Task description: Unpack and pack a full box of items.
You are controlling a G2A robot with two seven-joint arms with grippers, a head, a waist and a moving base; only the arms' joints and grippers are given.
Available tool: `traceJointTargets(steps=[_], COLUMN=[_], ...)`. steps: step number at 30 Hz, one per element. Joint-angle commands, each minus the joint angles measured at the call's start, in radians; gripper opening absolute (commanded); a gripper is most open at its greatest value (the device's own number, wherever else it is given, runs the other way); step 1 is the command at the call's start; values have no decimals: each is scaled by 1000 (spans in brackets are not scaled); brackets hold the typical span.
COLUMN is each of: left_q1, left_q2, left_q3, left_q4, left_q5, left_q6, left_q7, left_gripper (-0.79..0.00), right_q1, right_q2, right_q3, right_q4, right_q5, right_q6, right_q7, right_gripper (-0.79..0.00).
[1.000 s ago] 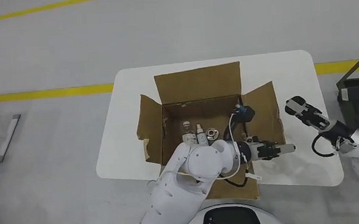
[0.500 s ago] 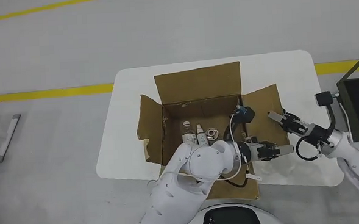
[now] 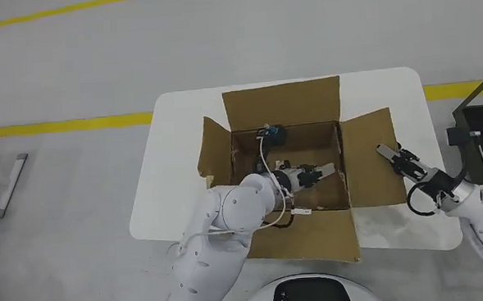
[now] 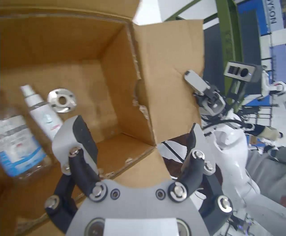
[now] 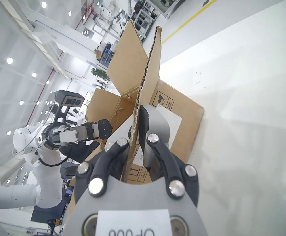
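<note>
— Looking down from above, where does each arm sit against the cardboard box (image 3: 284, 105)?

— The left gripper (image 3: 329, 169) is above the open box, close to its right wall. The right gripper (image 3: 387, 151) is at the outer end of the box's right flap (image 3: 367, 156).

— Are the fingers closed?

— The top view cannot settle it. In the right wrist view, the right gripper (image 5: 141, 120) has its fingers (image 5: 154, 116) clenched on that flap's corrugated edge (image 5: 148, 67), one pad on each face. In the left wrist view, the left gripper (image 4: 136, 129) has its fingers (image 4: 77, 131) spread wide with nothing between them, above the box's inner corner.

— What is in the box?

— The arm covers the box floor from above. The left wrist view shows a white spray bottle (image 4: 41, 111) lying on the floor of the box. A round metal flange (image 4: 62, 100) is just beside it, and a clear bottle with a blue label (image 4: 15, 143), blurred, is on its other side. I cannot tell whether they touch.

— Edges and room?

— All four flaps are folded outward. The white worktop (image 3: 176, 154) shows as a wide strip left of the box and a narrower one past the right flap. The near flap reaches the worktop's front edge. The box's inner corner is torn and ragged.
</note>
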Motion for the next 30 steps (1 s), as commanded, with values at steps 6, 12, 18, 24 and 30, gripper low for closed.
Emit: traceJointTargets(steps=[6, 12, 18, 24, 30], left_q1=[-18, -47, -55, -55, -34], left_q2=[11, 13, 12, 12, 8], left_q3=[44, 137, 155, 155, 150], left_q4=[34, 105, 118, 118, 172], left_q5=[238, 488, 533, 533, 547], left_q6=[45, -11, -24, -24, -6], left_q7=[-57, -86, -94, -94, -60], left_gripper=[0, 0, 0, 0, 0], right_q1=[-43, -44, -43, -43, -42], right_q2=[-2, -4, -6, -8, -9], right_q3=[19, 18, 16, 18, 20], right_q4=[-34, -37, -33, -29, -26], right_q5=[-23, -27, -28, -34, -36], right_q6=[3, -3, -10, -26, -34], right_q7=[-19, -19, -17, -15, -11], right_gripper=[-785, -785, -785, -785, -785])
